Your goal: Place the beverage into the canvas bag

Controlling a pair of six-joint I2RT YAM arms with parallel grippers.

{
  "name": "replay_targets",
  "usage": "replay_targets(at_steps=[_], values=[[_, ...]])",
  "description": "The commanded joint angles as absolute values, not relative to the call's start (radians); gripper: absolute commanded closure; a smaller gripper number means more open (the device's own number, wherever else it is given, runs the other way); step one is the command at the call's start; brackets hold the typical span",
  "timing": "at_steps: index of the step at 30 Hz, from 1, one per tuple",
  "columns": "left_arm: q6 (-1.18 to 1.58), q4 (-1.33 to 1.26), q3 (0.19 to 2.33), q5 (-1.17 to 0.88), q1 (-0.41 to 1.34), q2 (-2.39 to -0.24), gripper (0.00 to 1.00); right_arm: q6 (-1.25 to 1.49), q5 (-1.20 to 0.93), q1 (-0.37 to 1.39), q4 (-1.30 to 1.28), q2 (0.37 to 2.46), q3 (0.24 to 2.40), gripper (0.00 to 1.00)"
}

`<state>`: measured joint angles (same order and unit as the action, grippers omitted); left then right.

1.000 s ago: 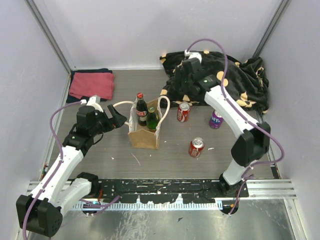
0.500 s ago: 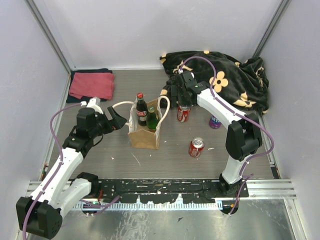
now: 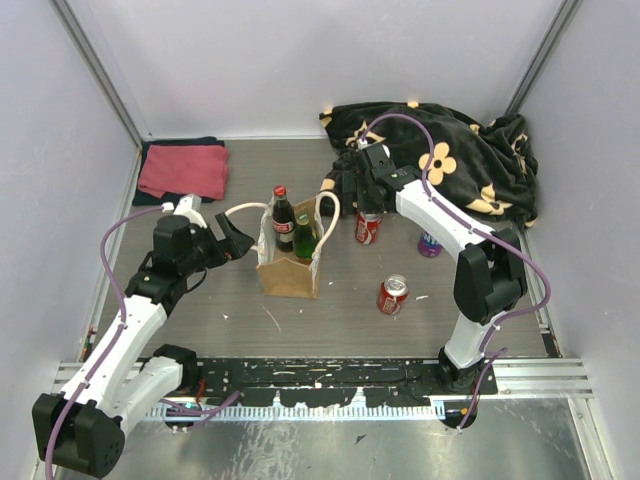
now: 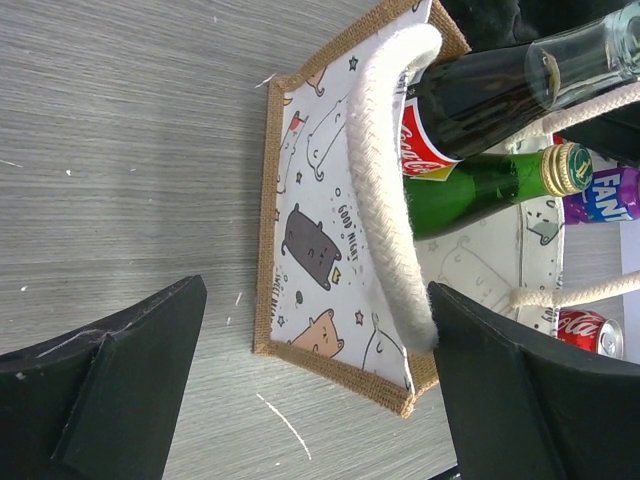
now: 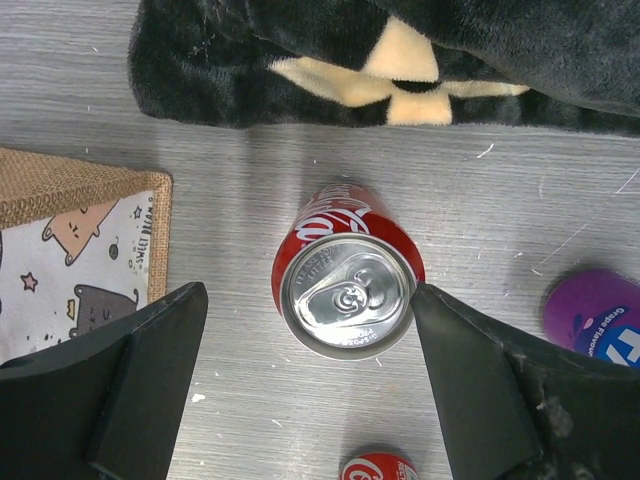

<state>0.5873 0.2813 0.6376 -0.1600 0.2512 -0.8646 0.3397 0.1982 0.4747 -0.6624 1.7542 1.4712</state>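
Observation:
The tan canvas bag (image 3: 289, 268) stands upright mid-table with a cola bottle (image 3: 282, 214) and a green bottle (image 3: 304, 238) inside. In the left wrist view the bag (image 4: 320, 230) lies ahead of my open left gripper (image 4: 315, 290), and its white rope handle (image 4: 385, 200) rests against one finger (image 4: 520, 390). My right gripper (image 5: 306, 295) is open, straddling an upright red cola can (image 5: 347, 290) seen from above. In the top view the right gripper (image 3: 365, 197) hovers over that can (image 3: 367, 228), just right of the bag.
A second red can (image 3: 392, 294) and a purple can (image 3: 430, 243) stand to the right. A black flowered blanket (image 3: 470, 160) is heaped at the back right. A folded red towel (image 3: 184, 170) lies at the back left.
My right gripper has come down above the red can by the bag. The left arm has not moved.

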Motion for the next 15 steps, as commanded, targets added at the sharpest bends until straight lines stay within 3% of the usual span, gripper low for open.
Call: replay_targets(at_steps=[1,15], values=[[0.589,0.261,0.63,-0.18,0.249,-0.863,0.02,0.348,0.203,0.471,-0.689,1.708,1.511,0.1],[0.591,0.263,0.62,-0.184,0.249,-0.854,0.02,0.358,0.249,0.476,-0.634,1.64,1.454,0.1]])
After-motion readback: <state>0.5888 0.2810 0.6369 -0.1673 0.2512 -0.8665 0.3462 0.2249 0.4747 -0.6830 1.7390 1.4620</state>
